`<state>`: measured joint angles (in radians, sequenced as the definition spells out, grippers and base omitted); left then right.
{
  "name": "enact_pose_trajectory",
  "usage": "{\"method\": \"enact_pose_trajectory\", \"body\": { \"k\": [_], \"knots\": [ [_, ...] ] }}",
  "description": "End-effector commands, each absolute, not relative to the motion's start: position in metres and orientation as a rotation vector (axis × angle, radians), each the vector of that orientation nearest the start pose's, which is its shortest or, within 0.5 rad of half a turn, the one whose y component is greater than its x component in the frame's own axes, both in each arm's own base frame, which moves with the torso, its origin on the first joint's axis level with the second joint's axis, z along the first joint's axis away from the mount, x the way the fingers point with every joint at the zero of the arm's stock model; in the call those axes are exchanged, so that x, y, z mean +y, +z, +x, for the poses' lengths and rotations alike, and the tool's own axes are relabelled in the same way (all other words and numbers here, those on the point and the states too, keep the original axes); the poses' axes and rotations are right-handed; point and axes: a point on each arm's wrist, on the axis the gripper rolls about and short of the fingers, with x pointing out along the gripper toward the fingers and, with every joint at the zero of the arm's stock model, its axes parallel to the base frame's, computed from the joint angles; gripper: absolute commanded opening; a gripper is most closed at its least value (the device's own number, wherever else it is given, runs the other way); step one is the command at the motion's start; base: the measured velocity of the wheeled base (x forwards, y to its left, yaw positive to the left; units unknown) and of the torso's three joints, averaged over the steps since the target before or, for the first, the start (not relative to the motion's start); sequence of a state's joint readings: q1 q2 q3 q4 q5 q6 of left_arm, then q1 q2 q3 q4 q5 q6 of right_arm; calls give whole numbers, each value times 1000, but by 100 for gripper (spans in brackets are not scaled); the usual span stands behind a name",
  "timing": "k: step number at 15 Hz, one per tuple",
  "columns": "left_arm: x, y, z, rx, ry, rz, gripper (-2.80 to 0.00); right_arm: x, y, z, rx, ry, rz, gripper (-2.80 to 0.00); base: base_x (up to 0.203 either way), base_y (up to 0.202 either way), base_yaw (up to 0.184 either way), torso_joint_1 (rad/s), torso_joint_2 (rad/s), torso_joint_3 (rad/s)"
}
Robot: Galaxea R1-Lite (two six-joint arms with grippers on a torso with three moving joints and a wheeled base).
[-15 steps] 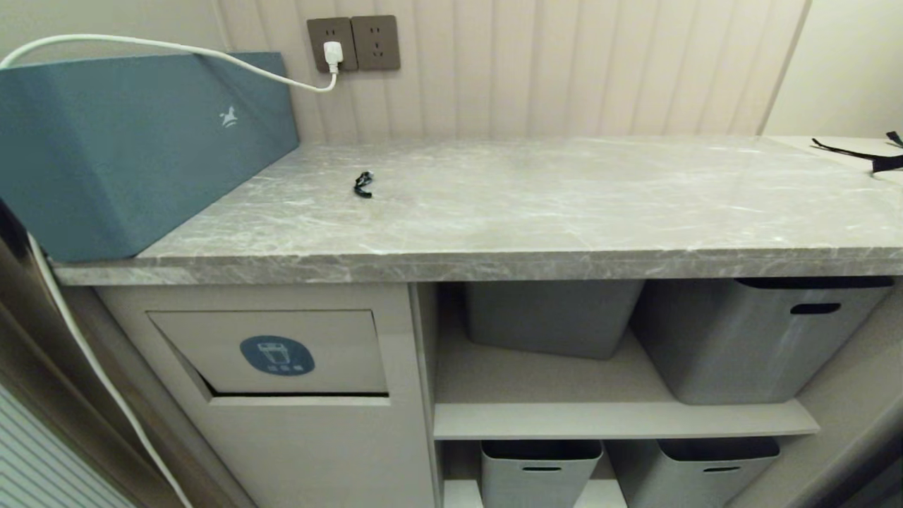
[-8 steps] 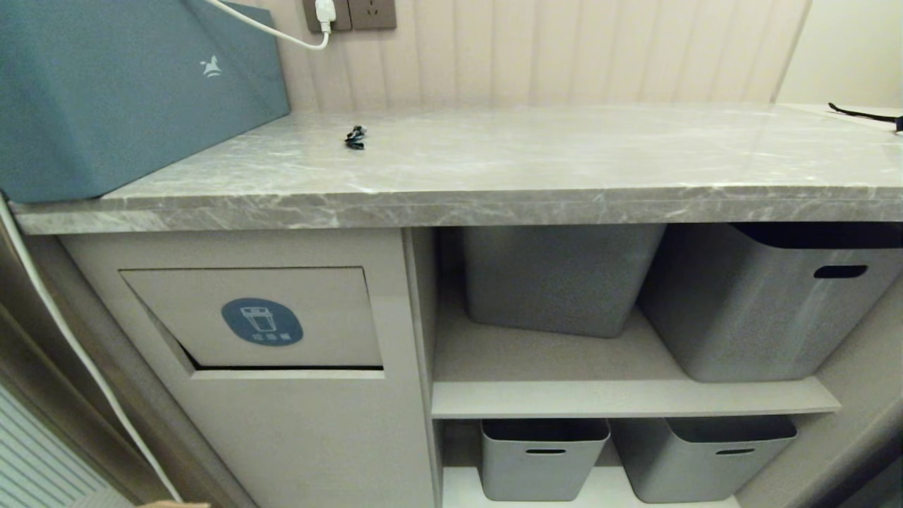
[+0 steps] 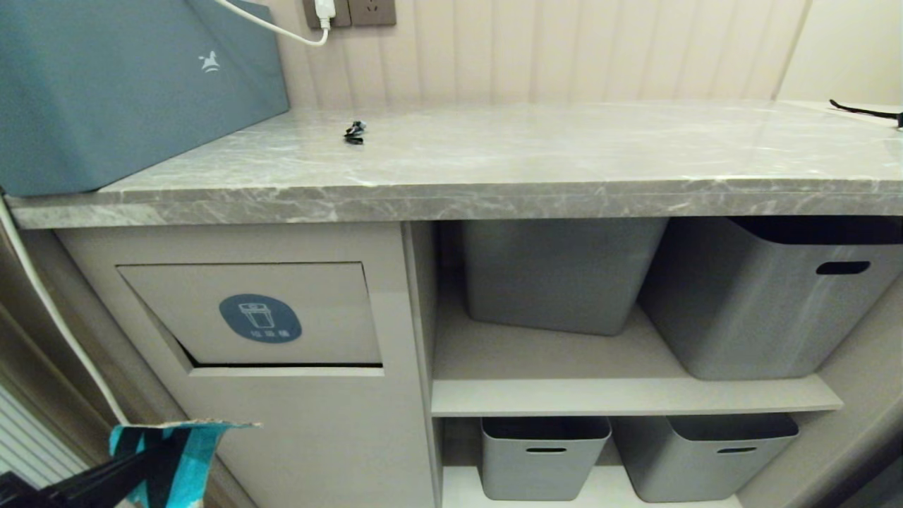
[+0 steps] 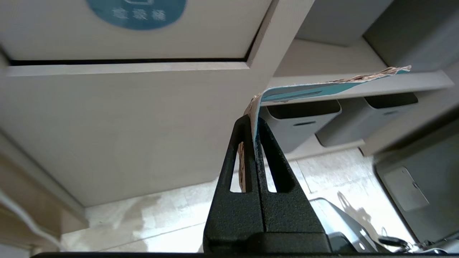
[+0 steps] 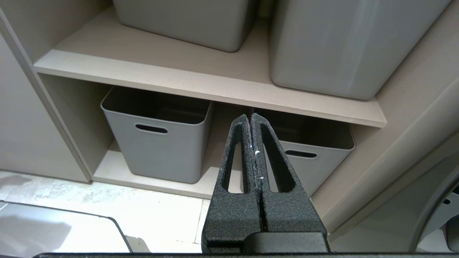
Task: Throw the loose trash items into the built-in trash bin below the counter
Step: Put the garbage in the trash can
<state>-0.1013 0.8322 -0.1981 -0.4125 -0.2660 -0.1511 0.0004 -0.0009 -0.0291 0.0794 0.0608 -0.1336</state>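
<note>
Beige ribbed wall panelling backs the counter (image 3: 494, 162), whose grey marble top carries a large grey-blue box (image 3: 120, 92) at our ten o'clock and a small black scrap (image 3: 354, 132) near eleven. Below the slab at nine o'clock sits the built-in trash bin (image 3: 254, 314), its tilt flap showing a dark gap along the lower edge and a blue oval sticker (image 3: 259, 318). At seven o'clock our left gripper (image 4: 254, 125) is clamped tight on a torn turquoise cardboard piece (image 3: 176, 451), held below the flap and apart from it. Toward three o'clock, two grey tubs (image 3: 748, 296) stand on the upper shelf and two more (image 3: 543, 455) on the lower one; we see nothing inside the lower pair, and the upper pair's insides are hidden. Our right gripper (image 5: 251, 120) is closed and empty, facing the lower tubs.
</note>
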Motion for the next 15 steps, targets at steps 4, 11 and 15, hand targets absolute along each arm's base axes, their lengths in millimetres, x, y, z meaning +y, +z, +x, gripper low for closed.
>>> {"method": "enact_pose_trajectory", "body": {
  "k": [4,11,15],
  "knots": [
    [-21,144,143,352,-365,-181,-280,1,75,-25,46,66,-132,-280,0,0,0,0,0,0],
    [-25,120,211,211,-356,-218,-280,1,75,-25,46,65,-132,-280,0,0,0,0,0,0],
    [-21,93,233,282,-319,-255,-280,1,75,-25,46,65,-132,-280,0,0,0,0,0,0]
  ]
}}
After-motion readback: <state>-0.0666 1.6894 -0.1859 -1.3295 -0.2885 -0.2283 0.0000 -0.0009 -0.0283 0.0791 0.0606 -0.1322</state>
